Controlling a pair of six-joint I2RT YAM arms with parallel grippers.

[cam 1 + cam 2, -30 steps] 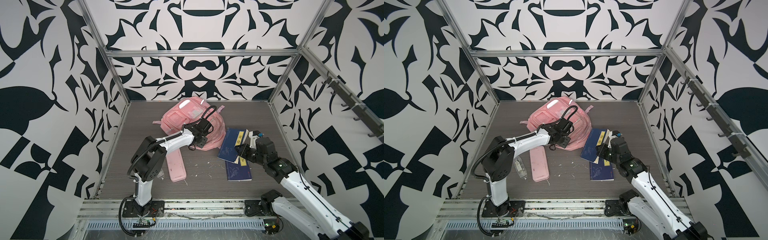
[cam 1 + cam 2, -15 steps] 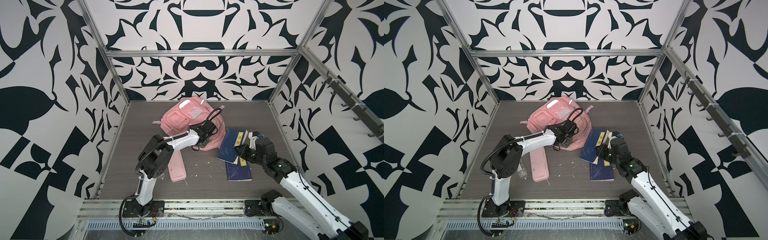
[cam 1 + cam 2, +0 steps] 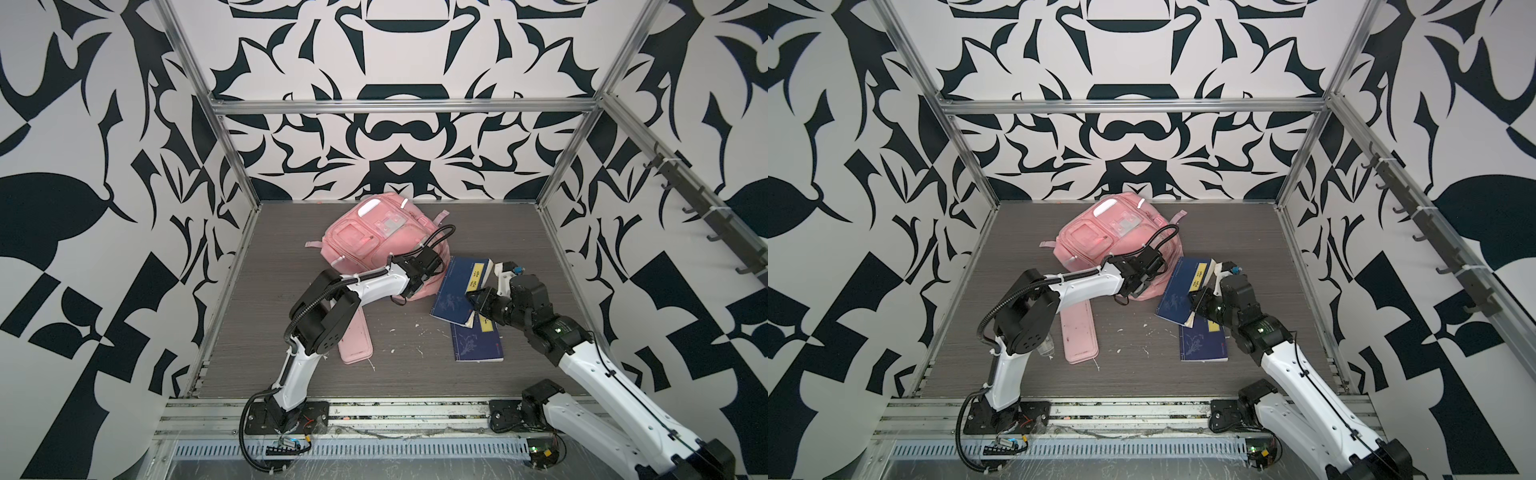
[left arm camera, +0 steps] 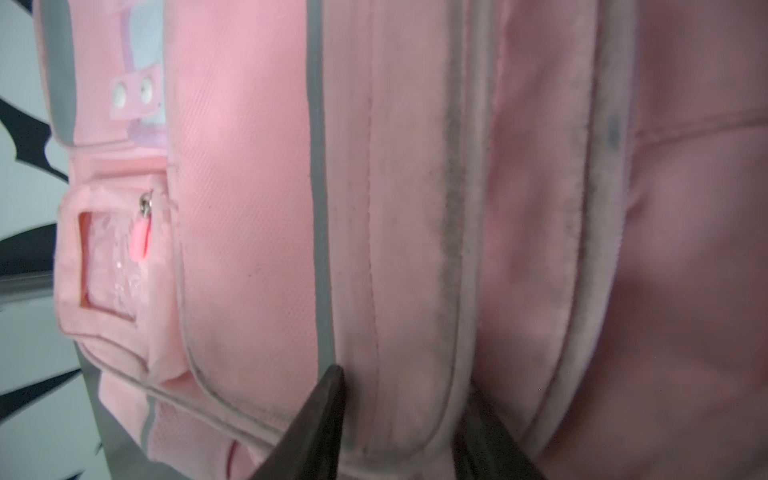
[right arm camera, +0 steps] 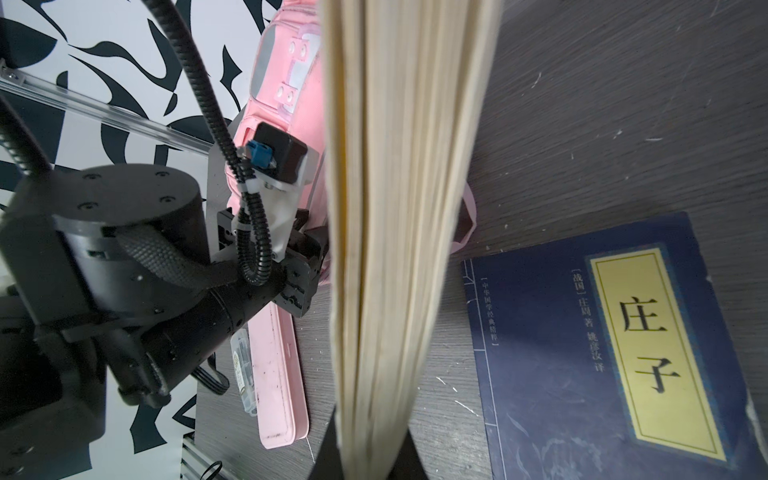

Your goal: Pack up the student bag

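Observation:
The pink student bag point(image 3: 365, 241) point(image 3: 1100, 237) lies front-up at the back middle of the table. My left gripper point(image 3: 419, 276) point(image 3: 1142, 270) is at its near right edge. In the left wrist view the gripper point(image 4: 405, 378) is closing on a padded ridge of the bag point(image 4: 249, 208), one dark finger on each side. My right gripper point(image 3: 478, 299) point(image 3: 1198, 301) is shut on a blue book point(image 3: 455, 295) point(image 3: 1179, 291), tilted up just right of the bag. The right wrist view shows that book's page edge point(image 5: 395, 208) rising from the gripper point(image 5: 372, 419).
A second blue book point(image 3: 478, 347) point(image 5: 623, 353) lies flat under my right wrist. A flat pink pencil case point(image 3: 353, 340) point(image 5: 274, 374) lies under the left arm, a small clear tube point(image 3: 1045, 345) beside it. White scraps dot the table. Patterned walls enclose three sides.
My left gripper has slid right along the bag's near edge and its jaws are closing onto the fabric ridge. The right arm and its book have stayed put.

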